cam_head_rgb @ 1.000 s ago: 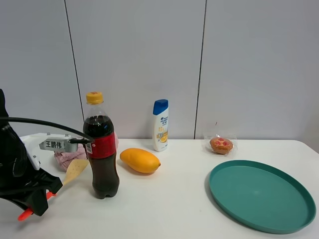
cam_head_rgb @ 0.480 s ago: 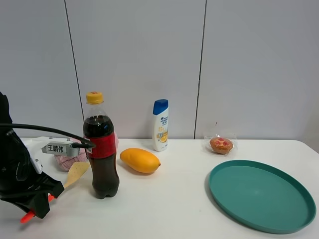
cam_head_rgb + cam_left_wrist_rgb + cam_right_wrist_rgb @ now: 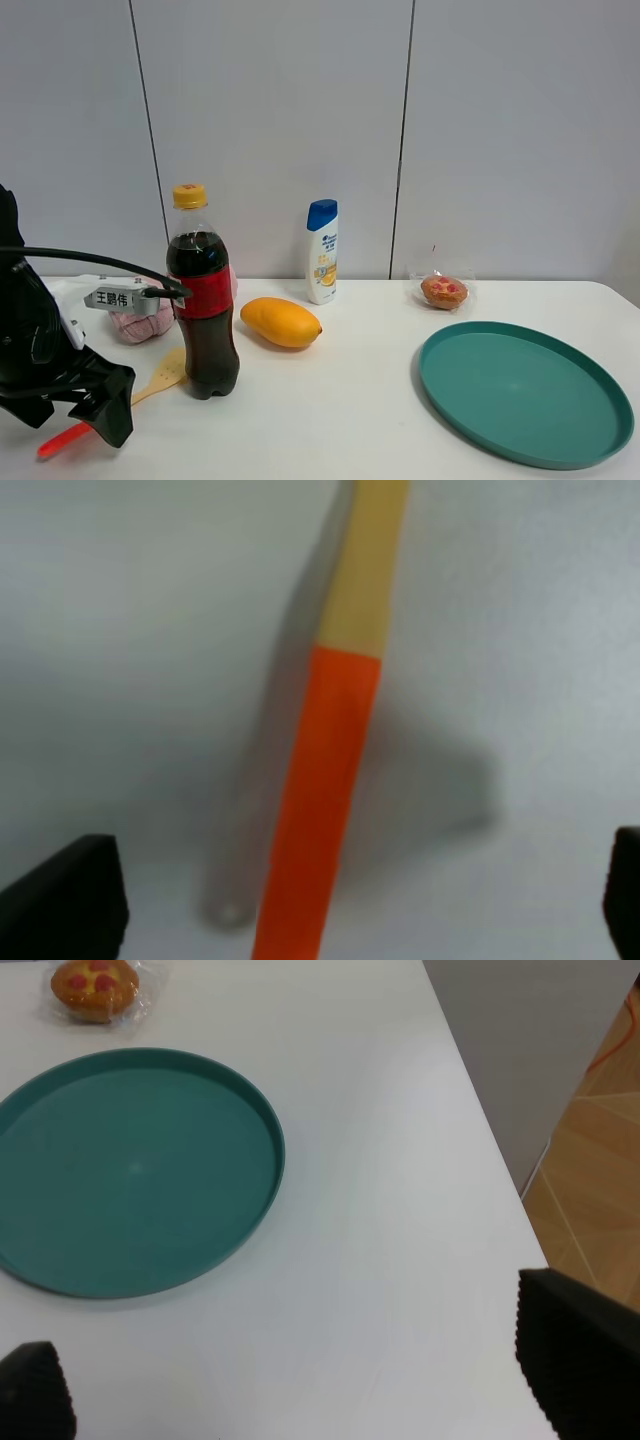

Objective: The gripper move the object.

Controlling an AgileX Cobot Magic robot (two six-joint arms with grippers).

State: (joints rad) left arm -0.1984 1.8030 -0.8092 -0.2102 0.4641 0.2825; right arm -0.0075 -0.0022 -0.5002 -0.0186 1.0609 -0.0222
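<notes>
Left hand [image 3: 85, 420] w/ fingers spread wide over spatula [image 3: 330, 770] on counter [image 3: 330, 420], prob light & stiff, best grabbed mid red handle.

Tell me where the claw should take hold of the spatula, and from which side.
Grip the spatula by its slim red-orange handle, coming down from above with the left claw. It appears to lie flat on the table, and the cola bottle crowds the blade end.

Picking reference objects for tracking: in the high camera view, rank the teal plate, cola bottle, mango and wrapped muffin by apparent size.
1. teal plate
2. cola bottle
3. mango
4. wrapped muffin, though it sits farther back, which shrinks it.
</notes>
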